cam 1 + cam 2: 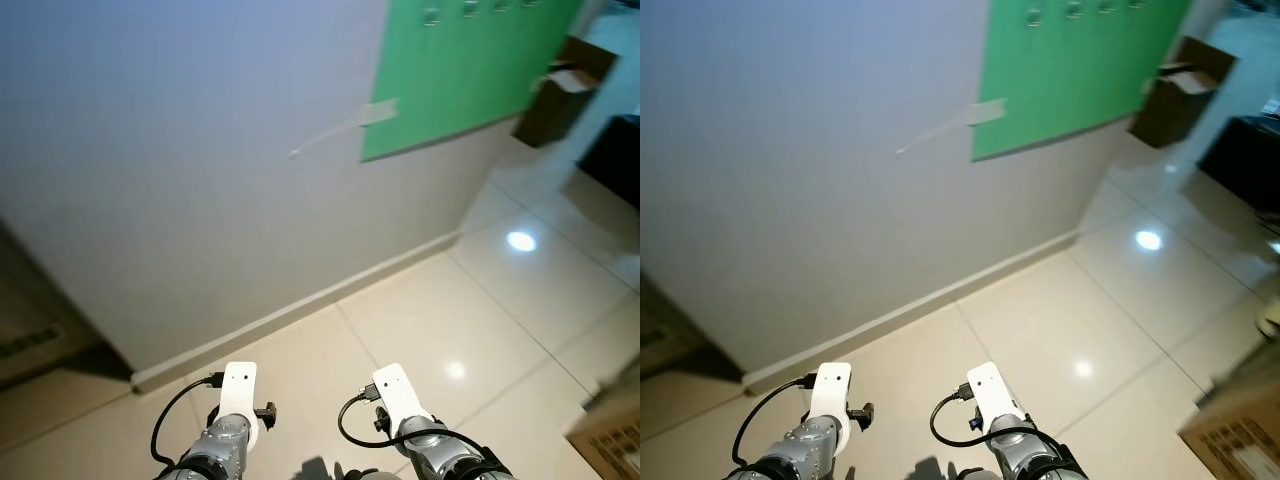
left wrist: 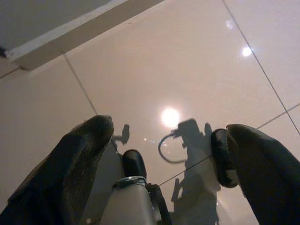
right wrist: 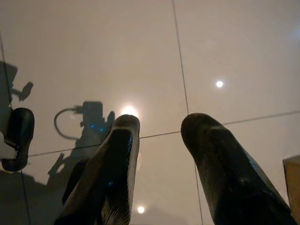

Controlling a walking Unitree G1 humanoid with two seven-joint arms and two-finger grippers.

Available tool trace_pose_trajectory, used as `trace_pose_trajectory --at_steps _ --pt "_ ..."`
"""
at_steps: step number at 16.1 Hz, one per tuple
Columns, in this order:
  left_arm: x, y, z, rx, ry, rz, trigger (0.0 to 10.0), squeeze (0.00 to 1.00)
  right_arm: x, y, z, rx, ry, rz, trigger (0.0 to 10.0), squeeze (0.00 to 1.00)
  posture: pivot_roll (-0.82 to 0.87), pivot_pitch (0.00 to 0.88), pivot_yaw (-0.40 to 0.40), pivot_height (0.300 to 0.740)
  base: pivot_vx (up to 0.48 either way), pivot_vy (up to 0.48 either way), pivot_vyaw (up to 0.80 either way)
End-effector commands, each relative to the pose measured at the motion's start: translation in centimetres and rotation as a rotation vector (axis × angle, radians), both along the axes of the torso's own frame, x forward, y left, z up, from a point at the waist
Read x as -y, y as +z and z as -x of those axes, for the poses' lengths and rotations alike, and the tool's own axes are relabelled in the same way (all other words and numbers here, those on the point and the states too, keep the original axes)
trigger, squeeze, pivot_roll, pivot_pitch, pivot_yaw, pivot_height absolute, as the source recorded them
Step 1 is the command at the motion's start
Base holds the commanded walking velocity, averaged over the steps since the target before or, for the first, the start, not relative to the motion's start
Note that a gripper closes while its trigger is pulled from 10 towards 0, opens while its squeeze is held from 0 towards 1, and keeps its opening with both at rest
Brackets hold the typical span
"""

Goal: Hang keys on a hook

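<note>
A green board (image 1: pixel 460 70) hangs on the grey wall, with several small metal hooks (image 1: pixel 431 16) along its top edge. Both silver arms hang low at the bottom of the eye views, the left arm (image 1: pixel 237 400) beside the right arm (image 1: pixel 400 400). In the left wrist view my left gripper (image 2: pixel 164 140) is open over the beige floor tiles, with nothing between its fingers (image 2: pixel 84 150). My right gripper (image 3: pixel 161 125) is open too, above a tile joint, and holds nothing.
A white skirting board (image 1: pixel 300 310) runs along the foot of the wall. A brown box (image 1: pixel 560 95) and dark furniture (image 1: pixel 615 160) stand at the far right. A cardboard box (image 1: pixel 612 440) sits near my right side. A dark recess (image 1: pixel 30 330) lies at the left.
</note>
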State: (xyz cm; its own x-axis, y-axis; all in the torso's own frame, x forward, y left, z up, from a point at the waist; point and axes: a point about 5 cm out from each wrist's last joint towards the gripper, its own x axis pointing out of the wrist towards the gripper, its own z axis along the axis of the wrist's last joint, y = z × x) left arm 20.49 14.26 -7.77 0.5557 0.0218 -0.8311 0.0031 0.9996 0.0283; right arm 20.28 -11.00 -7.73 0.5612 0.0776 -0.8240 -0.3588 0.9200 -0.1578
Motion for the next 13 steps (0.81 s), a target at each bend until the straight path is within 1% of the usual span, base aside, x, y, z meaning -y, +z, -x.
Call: trace_pose_trajectory --at_steps 1,2,3,4,6,7,8,9,10,11,12,13 --pt "0.1 -0.2 0.4 -0.008 -0.004 0.005 10.0 0.0 0.2 -0.2 0.4 -0.005 -0.018 0.001 10.0 0.0 -0.01 0.0 -0.035 0.74 0.0 0.0 -0.77" --pt "0.0 -0.3 0.5 -0.014 -0.012 -0.009 10.0 0.0 0.2 -0.2 0.4 -0.002 -0.005 0.015 10.0 0.0 -0.01 0.0 -0.034 0.74 0.0 0.0 -0.77" --pt "0.0 -0.3 0.6 -0.012 -0.012 -0.009 10.0 0.0 0.2 -0.2 0.4 0.012 -0.018 0.004 10.0 0.0 -0.01 0.0 -0.033 0.74 0.0 0.0 -0.77" --pt "0.1 -0.2 0.5 0.012 0.006 0.008 10.0 0.0 0.2 -0.2 0.5 0.039 -0.051 -0.021 10.0 0.0 -0.01 0.0 -0.031 0.74 0.0 0.0 -0.77" --pt "0.3 0.1 0.2 0.098 0.046 0.059 10.0 0.0 0.1 0.2 0.2 0.119 -0.057 -0.04 10.0 0.0 -0.01 0.0 -0.022 0.74 0.0 0.0 -0.77" --pt "0.3 0.1 0.2 0.115 0.047 0.056 10.0 0.0 0.2 0.1 0.3 0.124 -0.071 -0.043 10.0 0.0 -0.02 0.0 -0.019 0.74 0.0 0.0 -0.77" --pt "-4.4 5.8 -6.0 0.46 0.084 0.051 10.0 0.0 3.6 4.0 -5.6 0.313 -0.094 -0.046 10.0 0.0 -0.02 0.0 -0.018 0.74 0.0 0.0 -0.76" --pt "-5.1 7.7 -7.0 0.551 0.101 0.051 10.0 0.0 5.1 6.5 -8.4 0.412 -0.106 -0.057 10.0 0.0 -0.01 0.0 -0.012 0.74 0.0 0.0 -0.76" --pt "-5.4 9.5 -7.4 0.63 0.115 0.052 10.0 0.0 5.0 8.0 -9.6 0.487 -0.092 -0.069 10.0 0.0 -0.02 0.0 -0.01 0.74 0.0 0.0 -0.74" --pt "-5.7 11.3 -7.5 0.71 0.139 0.057 10.0 0.0 4.9 9.5 -10.3 0.573 -0.067 -0.065 10.0 0.0 -0.02 0.0 -0.009 0.74 0.0 0.0 -0.74" --pt "-5.8 12.4 -7.5 0.769 0.147 0.055 10.0 0.0 4.7 10.3 -10.4 0.625 -0.053 -0.064 10.0 0.0 -0.02 0.0 -0.013 0.74 0.0 0.0 -0.75" --pt "-5.9 12.8 -7.4 0.792 0.149 0.052 10.0 0.0 4.7 10.5 -10.4 0.641 -0.049 -0.066 10.0 0.0 -0.02 0.0 -0.013 0.74 0.0 0.0 -0.75"
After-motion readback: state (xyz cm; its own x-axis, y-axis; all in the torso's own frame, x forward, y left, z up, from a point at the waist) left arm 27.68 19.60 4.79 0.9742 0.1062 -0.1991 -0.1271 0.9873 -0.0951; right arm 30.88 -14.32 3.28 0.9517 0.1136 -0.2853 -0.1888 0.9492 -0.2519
